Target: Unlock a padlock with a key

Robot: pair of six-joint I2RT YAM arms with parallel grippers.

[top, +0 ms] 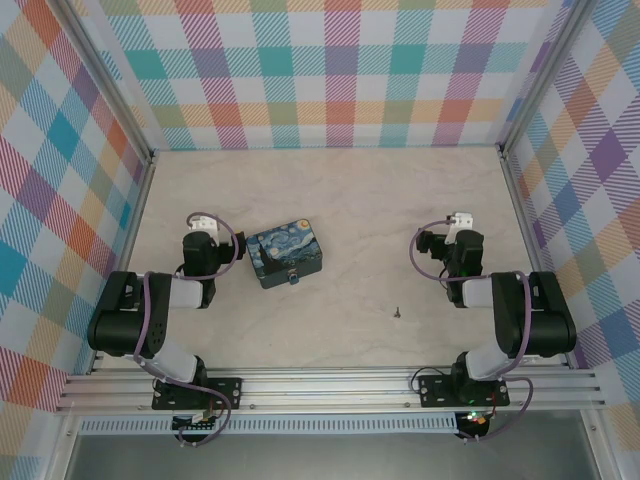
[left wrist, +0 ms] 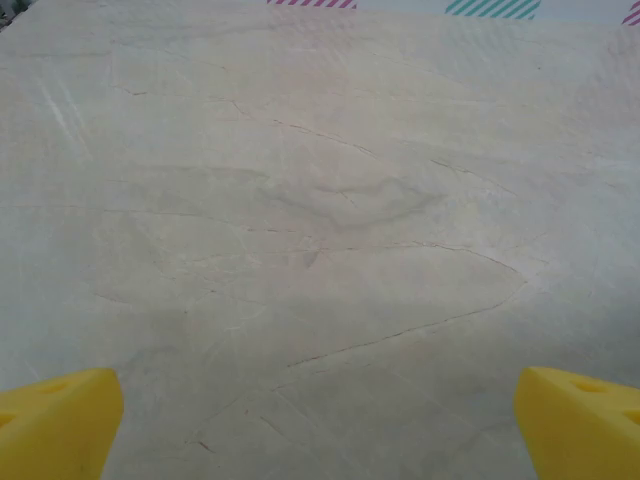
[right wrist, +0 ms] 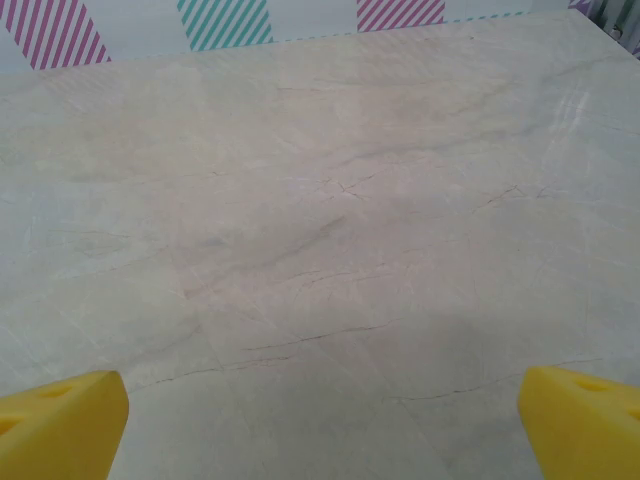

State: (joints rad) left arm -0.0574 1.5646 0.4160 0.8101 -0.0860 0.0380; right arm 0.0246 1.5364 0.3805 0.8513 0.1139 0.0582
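Worktop (top: pixel 350 190) of pale, veined marble pattern carries 1 container: a small box (top: pixel 287 255) printed with a Starry Night painting. It sits left of centre, turned a little out of line with the worktop's edges. Its lid is down, so nothing inside can be seen. The padlock (top: pixel 293 280) shows as a tiny blue-teal speck at the middle of the box's near face, against the latch. It is too small in the top view to tell how its shackle stands.

The key (top: pixel 397 312) lies flat on the bare worktop, well apart from the box, toward the near edge and right of centre. It is nearer the right arm than the left and nothing touches it.

The left gripper (left wrist: pixel 320 430) is spread wide. In the left wrist view its 2 yellow fingertips (left wrist: pixel 60 420) sit at the bottom corners with bare worktop between them, and it holds nothing. In the top view the left arm lies just beside the box's left side.

The right gripper (right wrist: pixel 320 430) is likewise spread wide and holding nothing, with yellow fingertips (right wrist: pixel 585 420) at the bottom corners over bare worktop. It sits toward the right edge, well apart from box and key. Both grippers face the far edge, where plaid walls (top: pixel 340 70) rise around the worktop.
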